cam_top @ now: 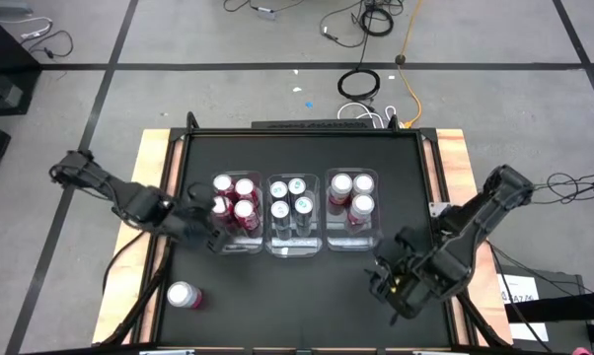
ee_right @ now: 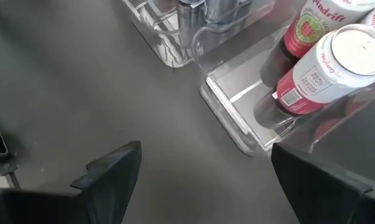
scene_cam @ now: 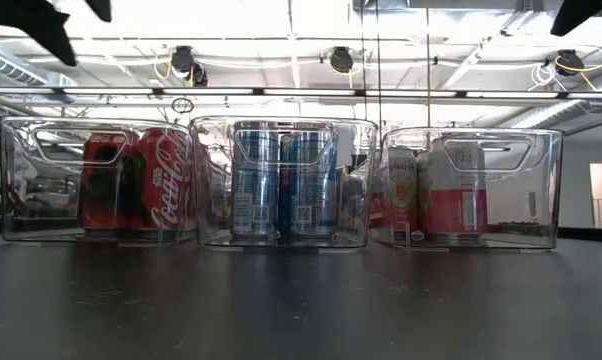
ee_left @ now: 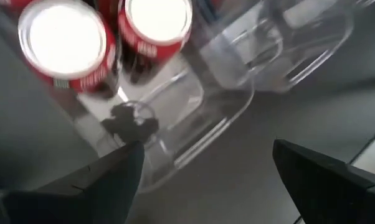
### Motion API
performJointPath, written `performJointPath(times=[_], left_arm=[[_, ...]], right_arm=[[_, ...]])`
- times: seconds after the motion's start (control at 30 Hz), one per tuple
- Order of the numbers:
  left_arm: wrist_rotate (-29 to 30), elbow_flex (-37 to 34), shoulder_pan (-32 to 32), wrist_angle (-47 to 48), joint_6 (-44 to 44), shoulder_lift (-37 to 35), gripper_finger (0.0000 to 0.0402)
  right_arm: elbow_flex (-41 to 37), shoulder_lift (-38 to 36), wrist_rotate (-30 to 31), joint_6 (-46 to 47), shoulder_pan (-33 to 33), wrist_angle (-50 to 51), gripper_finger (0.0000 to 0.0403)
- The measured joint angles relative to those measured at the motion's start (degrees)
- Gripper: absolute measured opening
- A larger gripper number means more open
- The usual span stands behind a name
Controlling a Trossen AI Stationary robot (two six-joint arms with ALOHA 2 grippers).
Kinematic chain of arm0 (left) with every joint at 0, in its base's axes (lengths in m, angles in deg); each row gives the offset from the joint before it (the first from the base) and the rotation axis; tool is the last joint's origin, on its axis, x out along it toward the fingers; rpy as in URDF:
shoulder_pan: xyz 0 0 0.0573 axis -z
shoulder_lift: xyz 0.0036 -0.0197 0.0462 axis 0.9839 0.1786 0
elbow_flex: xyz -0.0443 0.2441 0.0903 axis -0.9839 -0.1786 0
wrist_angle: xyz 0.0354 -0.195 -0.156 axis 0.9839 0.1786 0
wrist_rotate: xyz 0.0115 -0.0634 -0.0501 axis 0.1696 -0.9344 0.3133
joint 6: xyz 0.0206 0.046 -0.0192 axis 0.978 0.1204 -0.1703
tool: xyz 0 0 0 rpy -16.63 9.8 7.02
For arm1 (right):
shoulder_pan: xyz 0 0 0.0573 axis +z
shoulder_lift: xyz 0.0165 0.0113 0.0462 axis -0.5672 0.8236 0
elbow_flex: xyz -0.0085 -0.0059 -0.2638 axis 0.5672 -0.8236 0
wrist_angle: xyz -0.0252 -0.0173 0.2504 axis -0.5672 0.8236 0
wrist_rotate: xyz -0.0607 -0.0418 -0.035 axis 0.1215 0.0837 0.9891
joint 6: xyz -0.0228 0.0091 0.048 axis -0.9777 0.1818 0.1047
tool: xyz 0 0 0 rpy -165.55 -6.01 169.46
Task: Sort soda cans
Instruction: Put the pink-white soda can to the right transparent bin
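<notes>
Three clear bins stand side by side mid-table. The left bin (cam_top: 236, 247) holds several red cans (cam_top: 244, 209), the middle bin (cam_top: 293, 247) several blue cans (cam_top: 291, 197), and the right bin (cam_top: 351, 243) three pink cans (cam_top: 362, 205). One more red-bodied can (cam_top: 184, 295) sits alone near the table's near left corner, silver top up. My left gripper (cam_top: 210, 235) (ee_left: 206, 155) is open over the left bin's near left corner, near two red cans (ee_left: 63, 43). My right gripper (cam_top: 386, 281) (ee_right: 206, 155) is open over bare table, nearer than the right bin (ee_right: 237, 124).
The black table (cam_top: 297, 306) shows bare between the bins and the near edge, apart from the lone can. Wooden rims (cam_top: 154, 197) run along the left and right sides. Cables (cam_top: 361, 84) lie on the floor beyond the far edge.
</notes>
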Motion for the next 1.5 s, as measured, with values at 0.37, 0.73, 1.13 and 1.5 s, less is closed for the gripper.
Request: performJointPath(times=[0.37,0.73,1.13,1.5], left_arm=[[-3.03,5.47,7.81,1.37,-8.44,8.76,0.0363],[-0.75,8.50,14.95,3.53,-11.71,8.77,0.0363],[-3.24,8.50,28.41,6.91,-25.64,12.42,0.0363],[-8.95,8.46,32.72,11.06,-26.46,18.35,0.0363]], right_arm=[[-14.76,0.51,2.05,13.97,3.45,-16.81,0.0352],[-24.33,0.57,2.00,26.74,7.85,-34.36,0.0351],[-24.33,0.72,6.47,29.23,7.88,-40.13,0.0352],[-24.33,0.72,6.53,30.30,7.84,-38.57,0.0351]])
